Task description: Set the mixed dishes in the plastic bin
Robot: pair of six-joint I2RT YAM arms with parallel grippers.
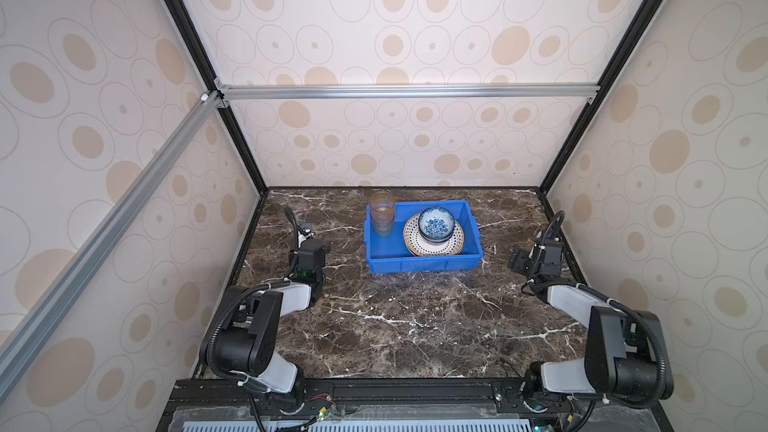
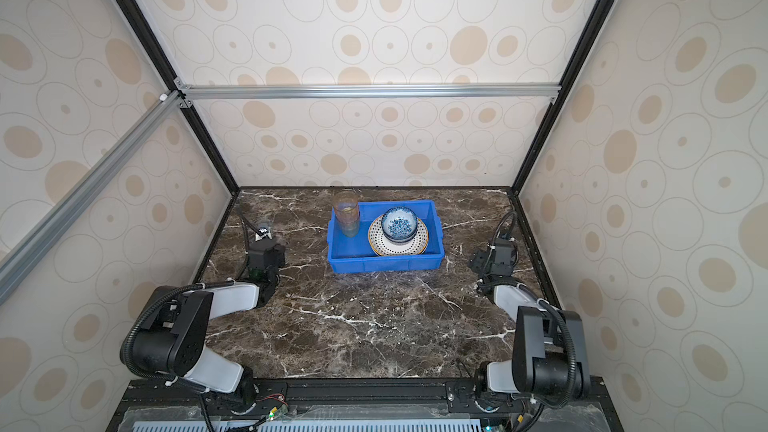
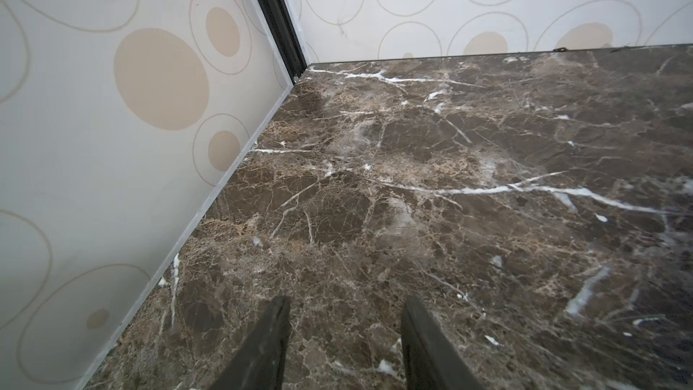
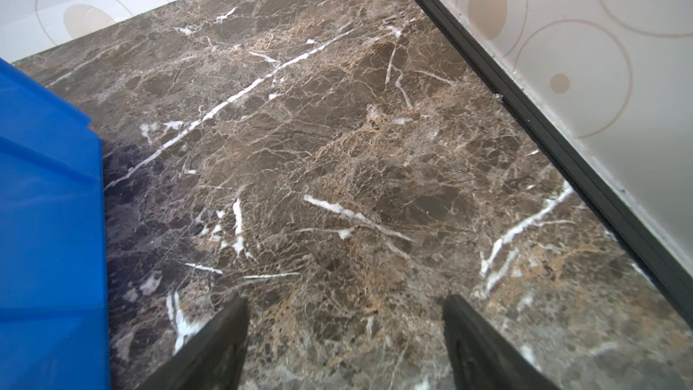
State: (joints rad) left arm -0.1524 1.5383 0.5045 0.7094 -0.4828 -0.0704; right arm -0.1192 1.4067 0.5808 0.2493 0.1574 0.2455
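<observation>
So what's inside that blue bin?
A translucent amber tumbler stands in the blue bin's far left corner. Beside it lies a dotted, yellow-rimmed plate with a blue-white bowl sitting on it. The bowl covers the plate's middle, and whether more dishes are stacked underneath cannot be told.

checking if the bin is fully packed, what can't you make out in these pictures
Dotted plate: centre hidden under the blue-white bowl in both top views; any plate beneath cannot be told.
Tumblers: too small and translucent in the top views to count.
Blue bin: right wrist view shows only an outer wall, cut by the edge.
Left gripper, right gripper: wrist views cut off all but the fingertips.
</observation>
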